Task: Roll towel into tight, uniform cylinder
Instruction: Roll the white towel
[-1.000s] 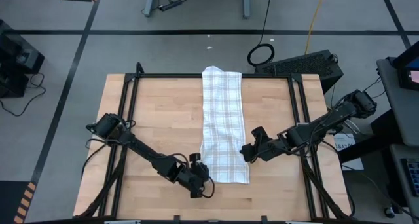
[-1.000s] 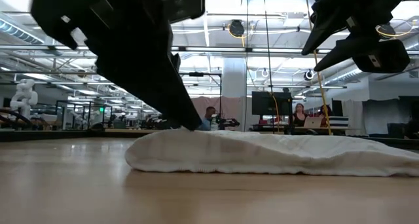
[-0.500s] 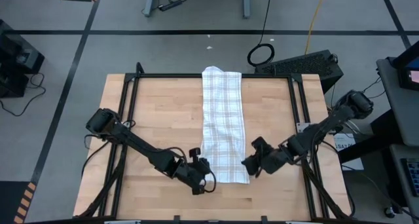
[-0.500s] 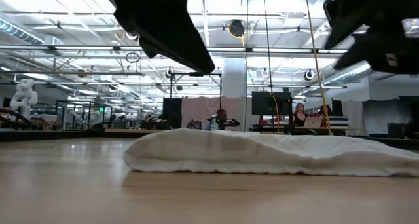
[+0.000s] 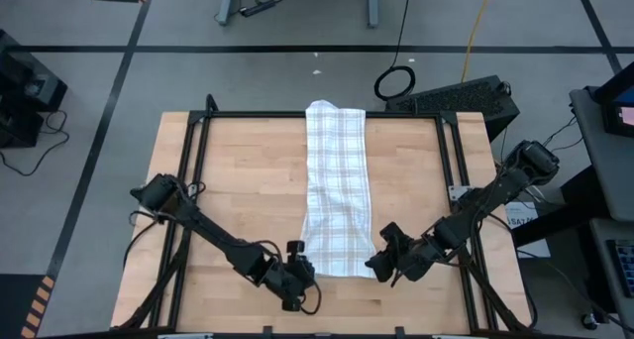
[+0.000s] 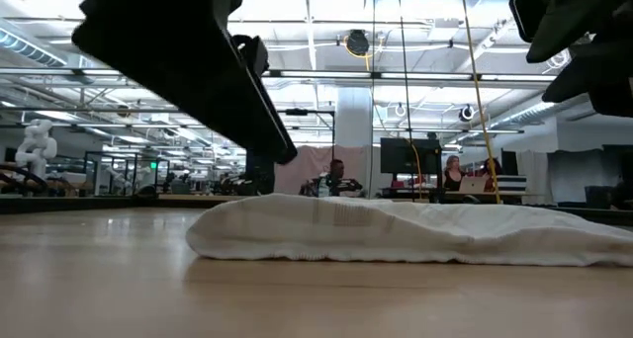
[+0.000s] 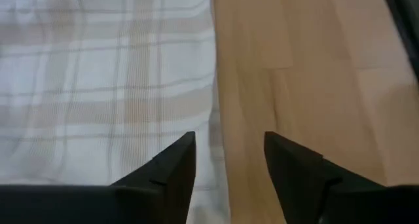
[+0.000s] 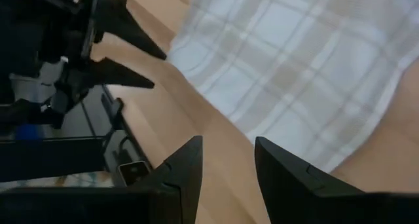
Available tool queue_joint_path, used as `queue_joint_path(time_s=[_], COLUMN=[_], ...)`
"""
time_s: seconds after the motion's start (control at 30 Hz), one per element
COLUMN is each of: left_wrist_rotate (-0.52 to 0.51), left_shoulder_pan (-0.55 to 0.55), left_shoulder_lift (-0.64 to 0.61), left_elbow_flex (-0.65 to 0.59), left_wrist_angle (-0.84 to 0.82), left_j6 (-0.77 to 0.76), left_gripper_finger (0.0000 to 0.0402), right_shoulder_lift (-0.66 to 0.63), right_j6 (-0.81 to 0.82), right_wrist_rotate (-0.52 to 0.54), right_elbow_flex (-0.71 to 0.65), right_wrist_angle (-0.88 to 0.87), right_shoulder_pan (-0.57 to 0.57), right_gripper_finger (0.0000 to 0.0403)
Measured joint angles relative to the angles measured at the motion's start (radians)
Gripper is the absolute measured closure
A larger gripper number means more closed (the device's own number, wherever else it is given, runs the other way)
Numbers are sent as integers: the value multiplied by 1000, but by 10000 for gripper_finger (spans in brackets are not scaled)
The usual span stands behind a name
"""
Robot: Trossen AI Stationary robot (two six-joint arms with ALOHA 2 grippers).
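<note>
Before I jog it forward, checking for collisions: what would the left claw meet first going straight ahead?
Probably the towel. The left claw is open and straddles the towel's near edge, one finger above cloth, the other above the bare table. It is a little way above the table.

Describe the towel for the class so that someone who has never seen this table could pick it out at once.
Start at the wooden table seen from above. Down its middle runs a long folded strip of cloth, the towel, its near end between the left claw and the right claw, both open. It is the only white thing there, faintly checked.
</note>
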Motion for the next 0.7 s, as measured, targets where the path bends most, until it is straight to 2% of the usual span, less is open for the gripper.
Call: queue_joint_path(time_s=[0.1,0.23,0.37,0.47,0.5,0.7], left_wrist_rotate=[-17,-11,-32,-5,3,14], left_shoulder_pan=[1,18,38,56,61,78], left_shoulder_lift=[29,53,48,42,42,27], left_elbow_flex=[-1,0,0,0,0,0], left_wrist_angle=[-11,-11,-20,-19,-21,-50], left_j6=[-3,0,0,13,8,-10], left_gripper_finger=[218,252,313,378,389,397], right_shoulder_lift=[0,0,0,0,0,3], right_j6=[0,0,0,-1,-1,5], right_wrist_rotate=[0,-1,-4,-4,-3,-2], right_elbow_flex=[0,0,0,0,0,0], right_wrist_angle=[-2,4,26,46,46,36], right_shoulder_pan=[0,0,0,0,0,0], right_gripper_finger=[273,273,273,273,273,273])
